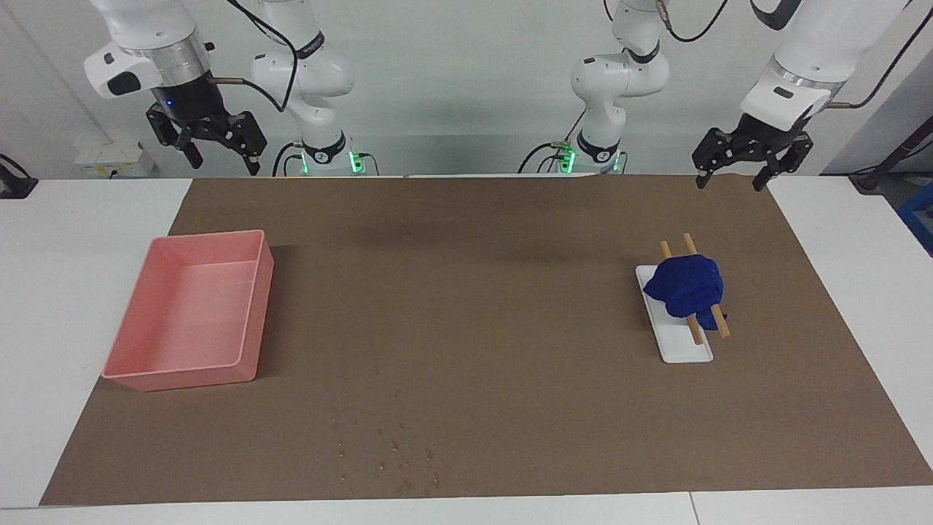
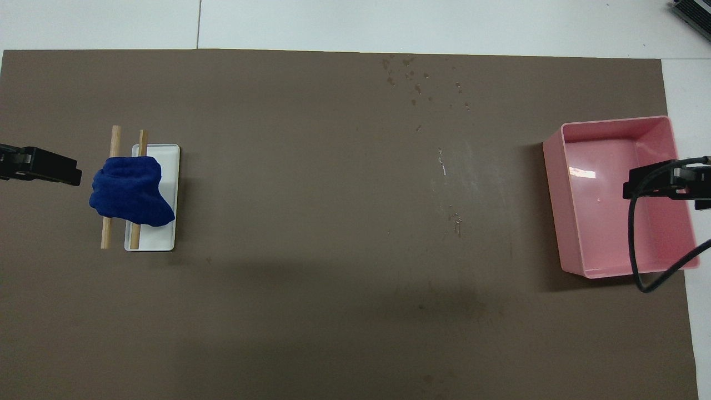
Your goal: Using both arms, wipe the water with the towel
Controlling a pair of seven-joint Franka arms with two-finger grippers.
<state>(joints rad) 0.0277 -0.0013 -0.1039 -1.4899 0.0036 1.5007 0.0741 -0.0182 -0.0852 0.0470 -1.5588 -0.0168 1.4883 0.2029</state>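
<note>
Droplets of water (image 1: pixel 386 452) speckle the matte brown mat (image 1: pixel 474 306), well apart from both raised, released grippers.
Tiny, glossy and darker than the mat, the beads form a loose scatter at the mat's edge farthest from the robots, roughly midway between the two grippers' ends of the bench (image 1: pixel 80 219). The left gripper (image 1: pixel 732 171) hangs with its black fingers spread and grasping nothing, above its own end of the mat, with a soft, crumpled deep-blue towel (image 1: pixel 686 286) at that same end; the towel is draped over two round wooden rods (image 1: pixel 721 324) laid across a flat, glossy white rectangular tray (image 1: pixel 681 346). The right gripper (image 1: pixel 219 149), likewise spread and bare, hangs at the other end, where a smooth pink plastic bin (image 1: pixel 189 313) with rounded corners sits on the mat.
</note>
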